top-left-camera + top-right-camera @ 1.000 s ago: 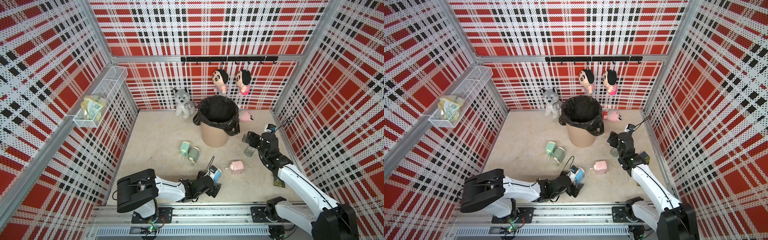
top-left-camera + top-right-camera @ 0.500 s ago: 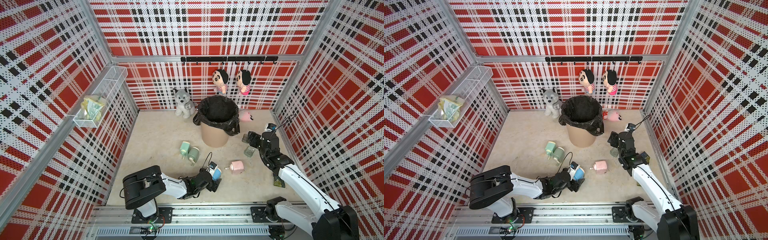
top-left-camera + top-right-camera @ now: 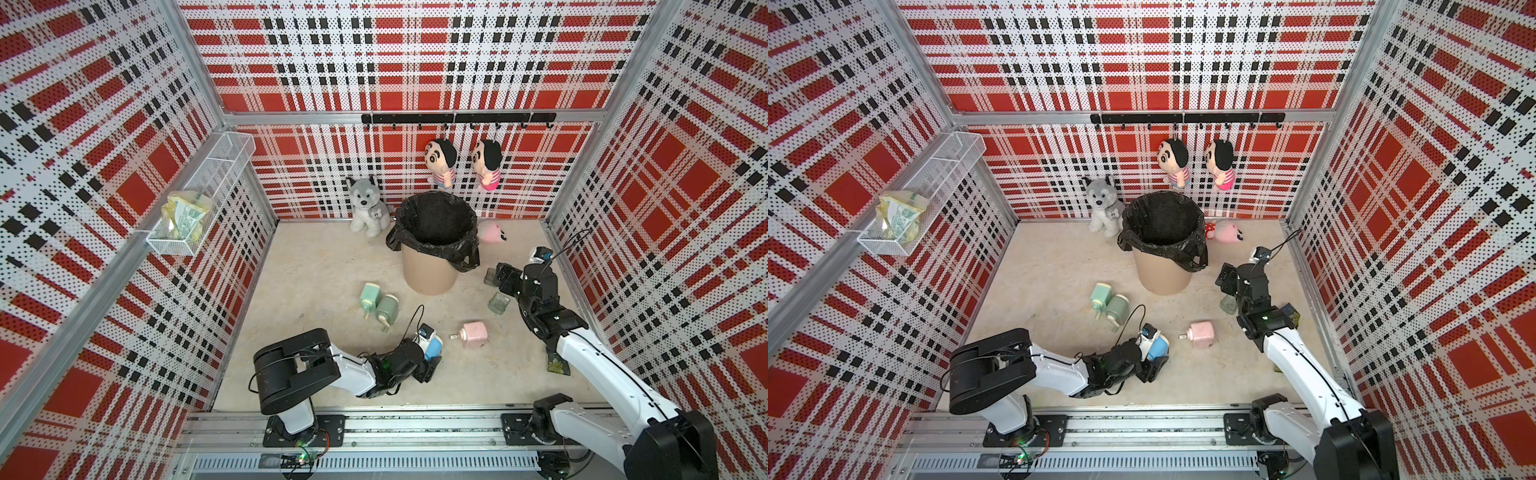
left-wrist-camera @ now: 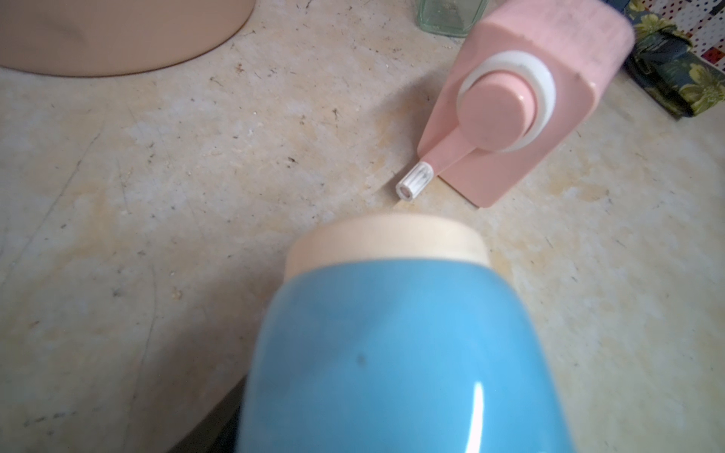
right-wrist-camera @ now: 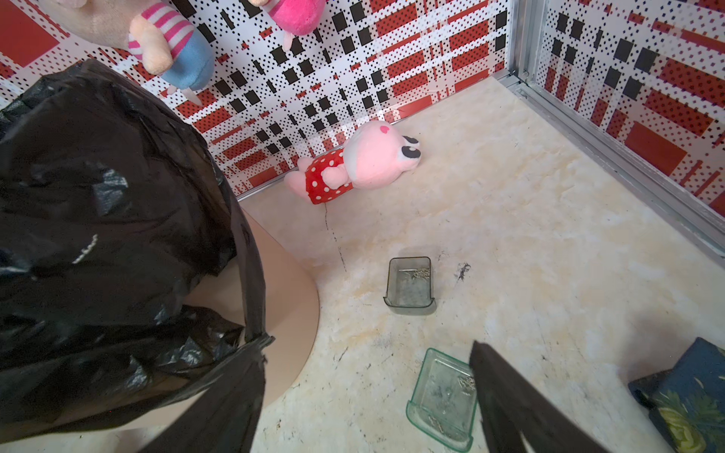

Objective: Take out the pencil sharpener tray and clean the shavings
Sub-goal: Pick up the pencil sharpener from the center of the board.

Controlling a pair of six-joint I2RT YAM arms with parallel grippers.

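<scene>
Nearest: left gripper [image 3: 432,358] low over the worktop [image 3: 332,266], against a blue pencil sharpener [image 3: 433,345] — impossible to tell whether clamped or loose. Sharpener's long axis in line with the gripper, cream end aimed at a pink sharpener [image 3: 473,334] just beyond. Farther right: right gripper [image 3: 500,276] with fingers apart, empty, by two shavings trays — green tray [image 5: 441,396], then grey tray [image 5: 410,286] — both open side up, lengthwise roughly near to far, beside the lined bin [image 3: 432,266].

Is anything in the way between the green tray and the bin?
Nothing visible. Only bare floor lies between the green tray and the trash bin. The grey tray sits beside that path, not on it.
</scene>
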